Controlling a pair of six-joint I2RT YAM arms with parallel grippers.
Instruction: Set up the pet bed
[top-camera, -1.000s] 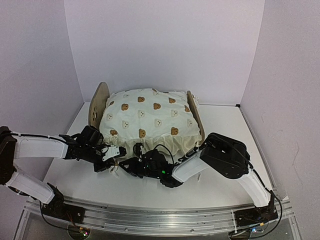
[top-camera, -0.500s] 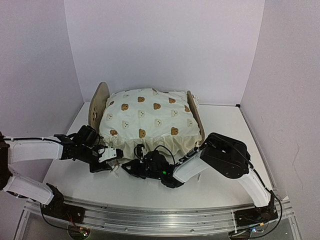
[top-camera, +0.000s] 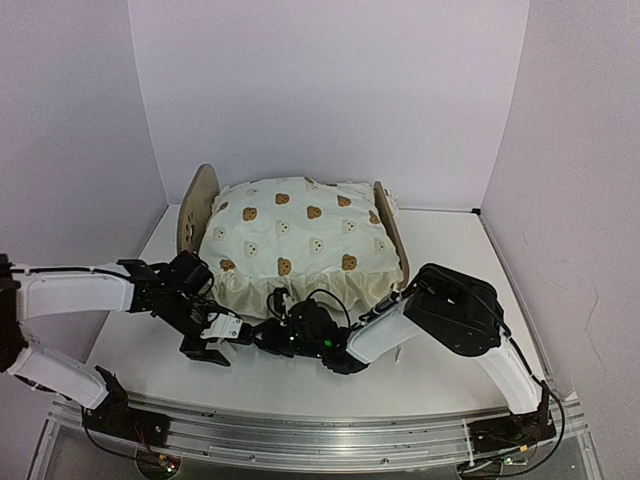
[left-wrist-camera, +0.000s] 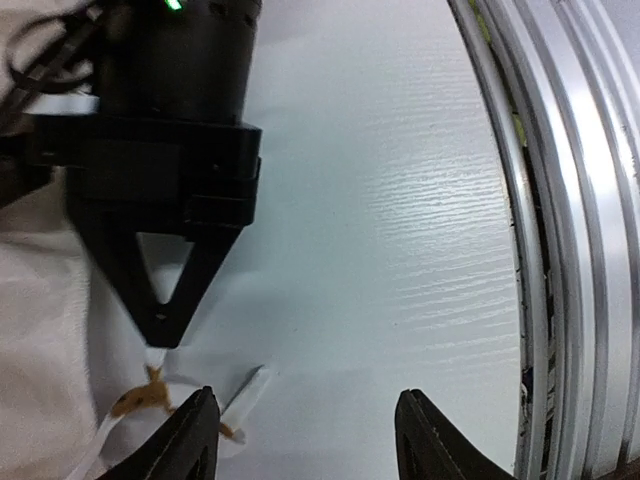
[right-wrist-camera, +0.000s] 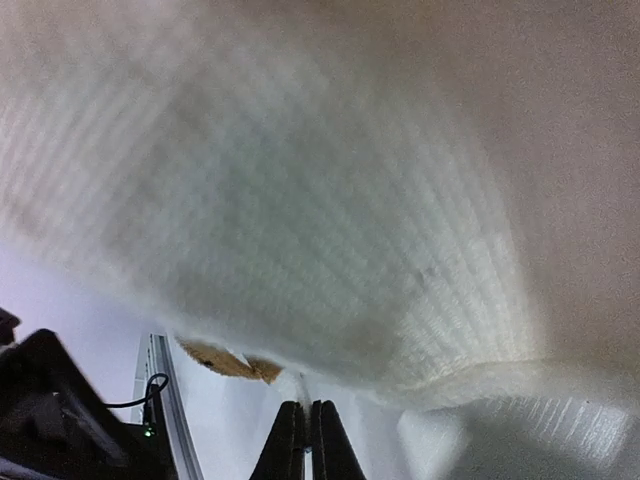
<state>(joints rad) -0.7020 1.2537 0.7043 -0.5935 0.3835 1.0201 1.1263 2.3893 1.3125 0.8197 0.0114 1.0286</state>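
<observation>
Top external view: pet bed (top-camera: 196, 205) sits mid-frame under bedding (top-camera: 300, 235); both arms stretch low along the table (top-camera: 450, 250), right tool (top-camera: 262, 336) closed with its tips at a white tie (left-wrist-camera: 250, 387) below the hem, probably to tidy it, left tool (top-camera: 208, 347) open, empty, just left.

A cream cushion (top-camera: 295, 235) printed with brown and white bear faces sat puffed up at the back middle of the white table (top-camera: 450, 250), its ruffled edge facing the near side. A metal rail (top-camera: 300, 435) ran along the table's near edge, and lavender walls (top-camera: 330, 90) closed in the scene.
</observation>
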